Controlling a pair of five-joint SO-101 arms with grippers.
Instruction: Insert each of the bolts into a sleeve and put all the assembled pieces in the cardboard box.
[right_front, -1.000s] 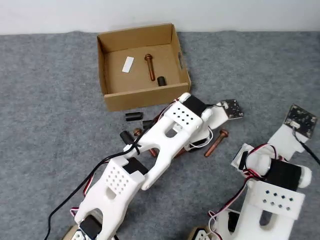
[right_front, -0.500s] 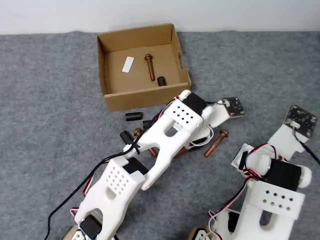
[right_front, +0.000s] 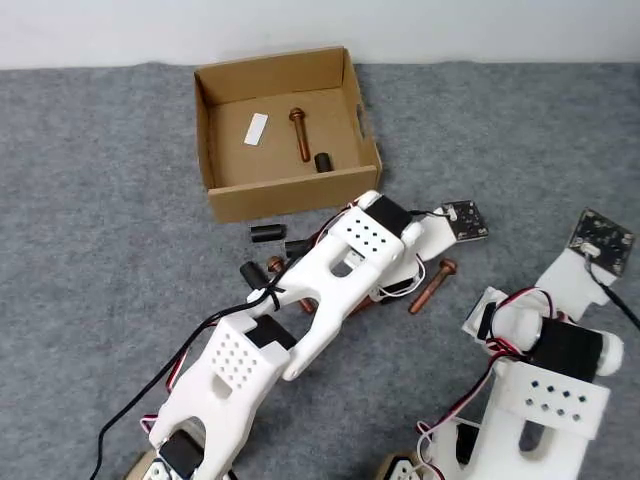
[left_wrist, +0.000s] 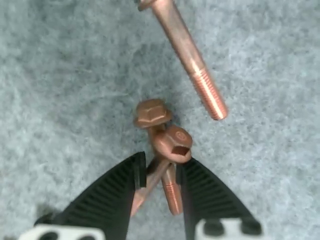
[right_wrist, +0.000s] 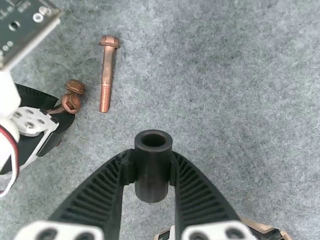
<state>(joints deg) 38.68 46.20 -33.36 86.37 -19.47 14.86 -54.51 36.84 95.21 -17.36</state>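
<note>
1. Left gripper (left_wrist: 163, 167): fingers lowered around the crossed bolts (left_wrist: 170, 145). Both copper shanks sit between the jaws, and the two hex heads touch just past the tips.
2. Right gripper (right_wrist: 151, 161): pinching the held sleeve (right_wrist: 152, 172), which is black, with its open bore facing the wrist camera, above the grey mat (right_wrist: 240, 75).
3. Loose bolt (right_front: 432, 285): flat on the mat, centre-right of the high view, near the crossed pair but apart from it.
4. Cardboard box (right_front: 290, 195): upper centre of the high view, open. Inside are the boxed bolt (right_front: 300, 134), the boxed sleeve (right_front: 322, 162) just beside the bolt's tip and not on it, and a white slip (right_front: 257, 128).
5. Loose sleeves (right_front: 266, 232): three, black, on the mat just below the box's front wall. A bolt head (right_front: 275, 265) shows among them, at the left arm's edge.
</note>
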